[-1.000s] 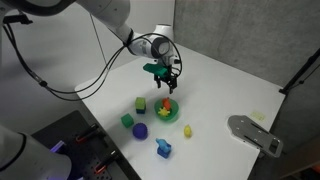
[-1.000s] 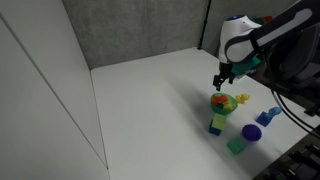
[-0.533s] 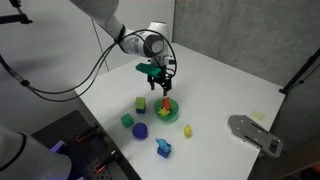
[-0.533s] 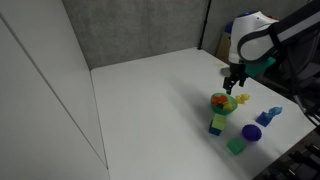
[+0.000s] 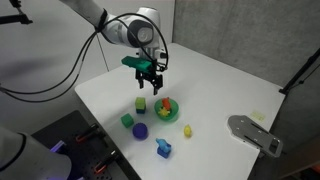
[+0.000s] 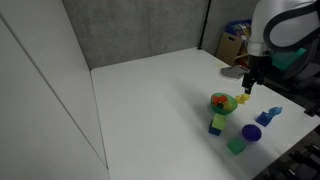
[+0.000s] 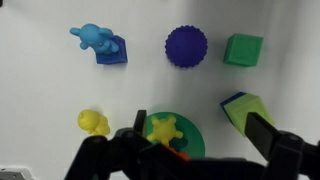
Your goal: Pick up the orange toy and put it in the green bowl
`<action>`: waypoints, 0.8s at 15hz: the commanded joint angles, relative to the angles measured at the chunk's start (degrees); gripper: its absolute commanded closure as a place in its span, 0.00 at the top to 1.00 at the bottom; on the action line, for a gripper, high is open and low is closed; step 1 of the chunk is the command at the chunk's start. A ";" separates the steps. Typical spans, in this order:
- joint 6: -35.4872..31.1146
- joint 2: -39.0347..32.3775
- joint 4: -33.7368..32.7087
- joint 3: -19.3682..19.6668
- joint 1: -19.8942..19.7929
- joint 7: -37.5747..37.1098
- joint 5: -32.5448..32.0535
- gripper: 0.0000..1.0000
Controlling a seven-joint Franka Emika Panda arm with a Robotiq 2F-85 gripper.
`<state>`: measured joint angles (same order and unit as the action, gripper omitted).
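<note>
Zero payload at the gripper [image 5: 150,80]: released, jaws spread wide in the wrist view, nothing between them. Sits further left in an exterior view than a second ago, drawn off the green bowl [image 5: 174,112] and above it. At lower centre of the wrist view, shows the orange toy [image 7: 178,152] lying inside the bowl, against a yellow-green star piece [image 7: 165,130]. Indicates, by judgement, placement done and only the retreat left. Leaves the light green block [image 7: 245,108] just beside the bowl.
</note>
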<state>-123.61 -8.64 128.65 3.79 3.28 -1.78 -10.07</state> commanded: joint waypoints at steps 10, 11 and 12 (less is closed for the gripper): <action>6.30 21.50 7.21 -3.80 -0.17 5.68 8.76 1.00; 6.30 22.42 7.34 -3.83 0.00 6.34 10.21 1.00; 6.16 23.23 7.51 -3.78 0.15 7.18 11.66 1.00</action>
<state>-117.57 10.84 134.55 0.13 3.33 2.56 -2.05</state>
